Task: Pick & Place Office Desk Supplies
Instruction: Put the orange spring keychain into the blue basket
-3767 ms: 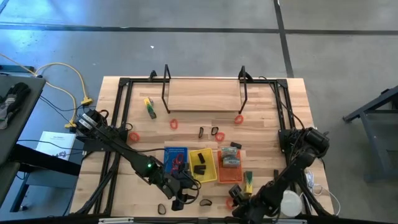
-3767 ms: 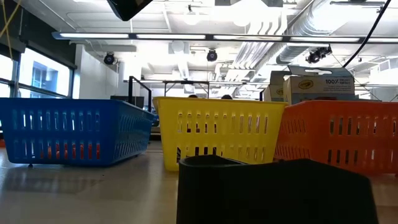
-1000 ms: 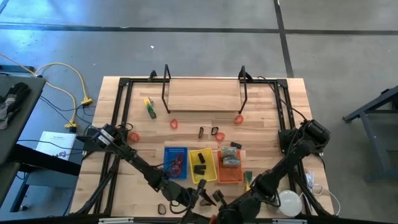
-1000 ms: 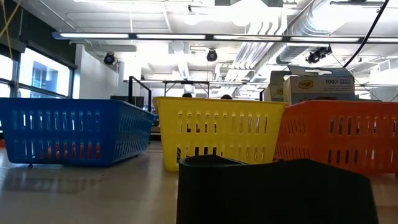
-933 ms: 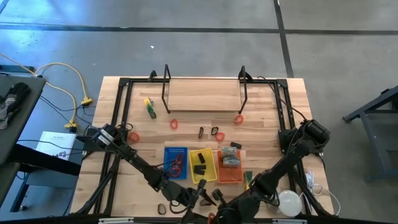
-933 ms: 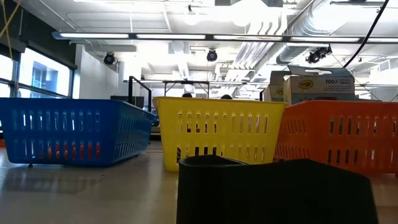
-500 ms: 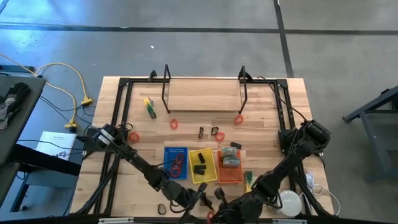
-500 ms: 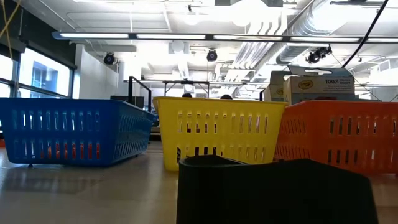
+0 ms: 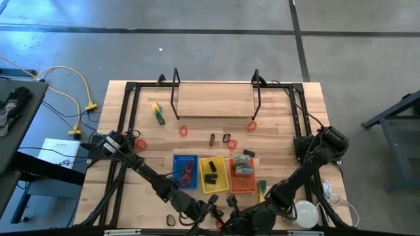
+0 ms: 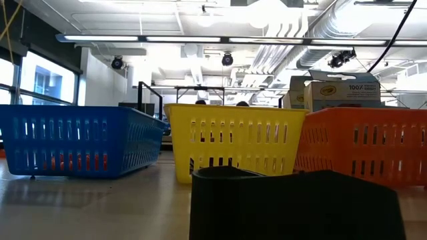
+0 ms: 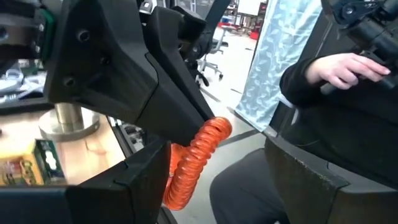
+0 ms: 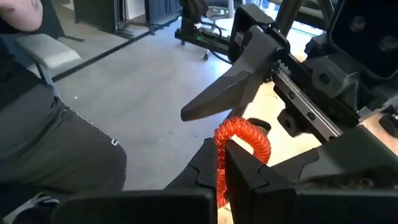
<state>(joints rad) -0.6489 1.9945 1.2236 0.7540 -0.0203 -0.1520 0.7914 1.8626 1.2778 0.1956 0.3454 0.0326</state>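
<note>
At the table's near edge my right gripper is shut on a red coiled band, one of the office desk supplies. My left gripper meets it head-on, open, with one finger on either side of the band. More supplies lie on the wood: red loops, black clips and a yellow-green piece. Others lie in the trays. My right gripper pinches the coiled band between its two fingers at one spot on the loop. The rest of the loop arches out past the fingertips, clear of the table. My left gripper: its finger stands right beside the band, and I cannot tell whether it touches.
Blue, yellow and orange trays stand side by side just beyond the grippers. A round white object sits near right. A dark object fills the low view's foreground. A seated person is close to the near edge.
Both grippers have come together at the near edge. Each wrist has turned a lot, and the band is now in my right gripper between the left one's open fingers.
</note>
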